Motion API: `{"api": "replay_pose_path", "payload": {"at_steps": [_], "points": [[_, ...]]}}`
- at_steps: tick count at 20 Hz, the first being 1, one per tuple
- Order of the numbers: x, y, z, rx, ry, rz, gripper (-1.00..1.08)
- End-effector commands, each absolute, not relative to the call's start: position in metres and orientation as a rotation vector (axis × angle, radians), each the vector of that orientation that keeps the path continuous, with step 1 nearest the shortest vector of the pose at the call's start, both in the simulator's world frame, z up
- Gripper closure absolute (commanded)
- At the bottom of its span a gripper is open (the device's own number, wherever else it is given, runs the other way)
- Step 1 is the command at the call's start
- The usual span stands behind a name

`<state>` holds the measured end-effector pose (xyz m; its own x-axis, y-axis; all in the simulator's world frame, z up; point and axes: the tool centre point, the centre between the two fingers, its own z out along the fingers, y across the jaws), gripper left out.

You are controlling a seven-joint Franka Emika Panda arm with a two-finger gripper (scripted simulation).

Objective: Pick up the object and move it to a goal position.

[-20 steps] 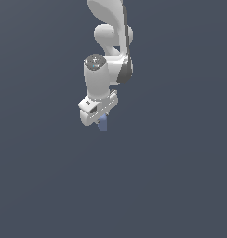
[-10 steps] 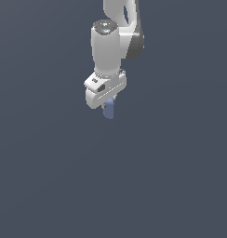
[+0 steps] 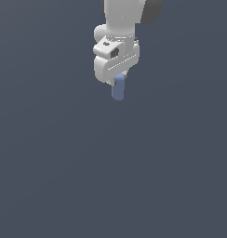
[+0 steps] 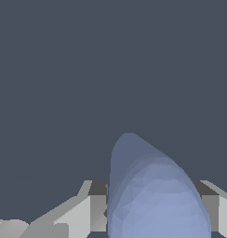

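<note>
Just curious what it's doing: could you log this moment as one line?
phase: carrying | gripper: shut on blue capsule | capsule: upright, hanging below fingers | goal: not visible

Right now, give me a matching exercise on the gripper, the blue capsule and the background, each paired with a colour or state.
Column one:
1. gripper
2. blue capsule
3. background

Column two:
A. plain dark grey-blue
B. white, shut on something
C. held upright, lower end sticking out below

Pairs: 1-B, 2-C, 3-A. In the wrist view the blue capsule sits between the fingers.
</note>
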<state>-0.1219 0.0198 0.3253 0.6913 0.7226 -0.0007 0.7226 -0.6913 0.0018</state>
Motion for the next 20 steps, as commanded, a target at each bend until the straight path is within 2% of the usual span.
{"api": "replay_pose_path", "payload": {"at_steps": [1,11,20], "points": [[-0.128,0.03,0.35,2.888,1.233,-0.001,1.08],[-0.144,0.063,0.431,2.888,1.234,-0.001,1.08],[-0.148,0.076,0.463,2.889,1.233,0.0,1.08]]}}
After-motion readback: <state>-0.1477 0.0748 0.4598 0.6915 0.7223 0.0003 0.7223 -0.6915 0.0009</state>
